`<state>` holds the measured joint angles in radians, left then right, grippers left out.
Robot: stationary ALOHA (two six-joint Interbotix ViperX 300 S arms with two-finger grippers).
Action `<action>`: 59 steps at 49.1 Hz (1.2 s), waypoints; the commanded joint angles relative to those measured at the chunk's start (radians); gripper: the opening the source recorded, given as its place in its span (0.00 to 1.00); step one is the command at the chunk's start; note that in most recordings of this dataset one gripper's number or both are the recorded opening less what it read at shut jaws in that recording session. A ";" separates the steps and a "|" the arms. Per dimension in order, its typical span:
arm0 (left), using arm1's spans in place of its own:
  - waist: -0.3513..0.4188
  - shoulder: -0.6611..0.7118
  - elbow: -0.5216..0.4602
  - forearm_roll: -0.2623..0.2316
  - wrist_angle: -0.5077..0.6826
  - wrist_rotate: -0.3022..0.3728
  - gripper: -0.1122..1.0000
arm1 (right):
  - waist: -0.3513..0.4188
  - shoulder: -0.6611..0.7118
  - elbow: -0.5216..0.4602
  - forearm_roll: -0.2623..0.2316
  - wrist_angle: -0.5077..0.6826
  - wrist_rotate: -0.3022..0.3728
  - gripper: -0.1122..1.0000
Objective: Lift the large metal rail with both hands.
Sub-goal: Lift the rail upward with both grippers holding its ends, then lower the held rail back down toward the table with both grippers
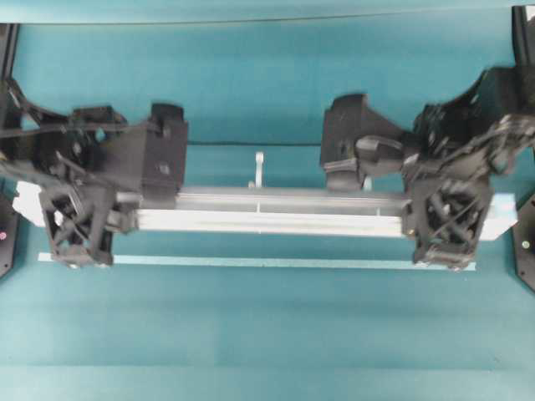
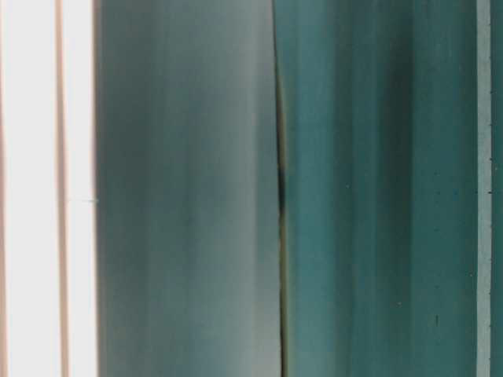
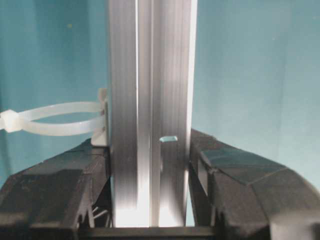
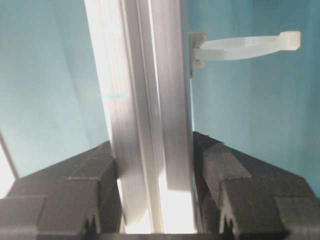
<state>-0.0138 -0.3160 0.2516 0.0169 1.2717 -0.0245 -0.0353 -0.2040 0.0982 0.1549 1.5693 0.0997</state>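
While both arms reach in from the sides of the overhead view, the large metal rail (image 1: pixel 276 213) spans level between them, one end in each gripper. Left gripper (image 1: pixel 79 225): jaws partly closed, clamped on the rail's left end; its wrist view shows the rail (image 3: pixel 150 100) running straight away from the pincer, with a black finger (image 3: pixel 65 185) pressed on one flank and the other finger pressed on the opposite flank. A white zip-tie loop (image 3: pixel 55 119) sticks out sideways from the rail just beyond the left-hand finger. Right gripper (image 1: pixel 443 225): likewise part-closed on the rail's right end; in its wrist view the rail (image 4: pixel 145 110) sits squarely between the two fingers (image 4: pixel 75 195), both touching its sides. Another white tab (image 4: pixel 245 46) juts out from the rail further out from the pincer, on the right-hand finger's side. Teal table surface (image 1: pixel 267 334) shows under the rail in both wrist views; whether the rail is touching it, cannot tell. Thin pale strip (image 1: pixel 276 262) lies flat on the table, parallel to the rail, beside the fingertips of both grippers. Table-level view: blurred vertical bands only, unreadable.
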 commanded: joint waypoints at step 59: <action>0.029 0.107 -0.505 0.006 0.307 0.037 0.43 | -0.014 -0.008 -0.357 -0.020 0.163 0.080 0.46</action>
<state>0.0107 -0.2025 -0.2102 0.0184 1.5984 0.0092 -0.0430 -0.2178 -0.2286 0.1319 1.7533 0.1565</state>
